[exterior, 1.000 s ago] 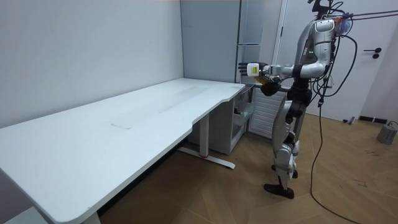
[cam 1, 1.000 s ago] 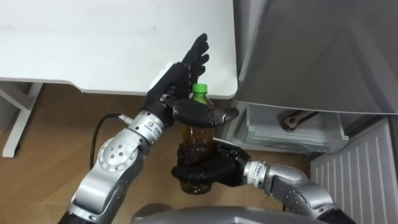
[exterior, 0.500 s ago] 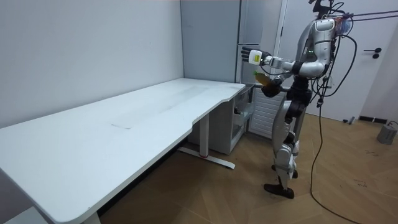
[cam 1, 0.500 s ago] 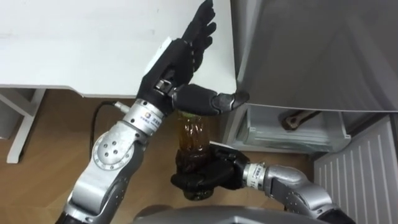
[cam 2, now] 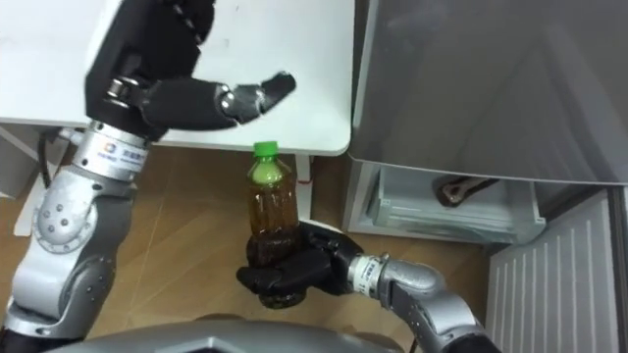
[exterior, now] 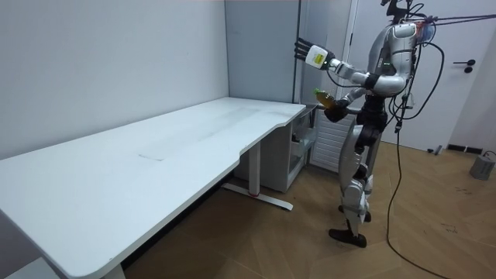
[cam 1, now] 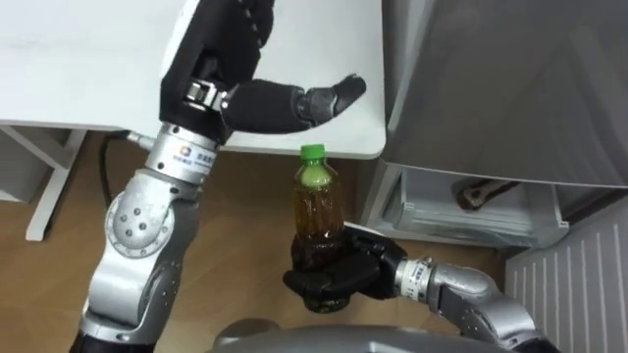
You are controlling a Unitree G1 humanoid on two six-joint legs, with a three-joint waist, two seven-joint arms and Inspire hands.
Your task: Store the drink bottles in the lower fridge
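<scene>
Holding the bottle [cam 1: 317, 211] upright at lower centre, your right hand [cam 1: 334, 279] is curled round its base. Your left hand [cam 1: 224, 54] is raised, fingers straight, at upper left over the worktop [cam 1: 88, 59]. Nothing is stowed yet: the bottle has not reached the fridge [cam 1: 510, 88], whose lower compartment [cam 1: 471, 211] at right looks open.

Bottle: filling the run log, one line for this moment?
right hand: shut on bottle, upright | left hand: open, high above table | bottle not yet in fridge

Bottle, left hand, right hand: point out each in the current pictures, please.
bottle [cam 1: 318, 211], left eye view, on its amber body below the green cap.
left hand [cam 1: 224, 54], left eye view, on the hand's body above the thumb.
right hand [cam 1: 353, 277], left eye view, on the hand's body beside the bottle's base.
</scene>
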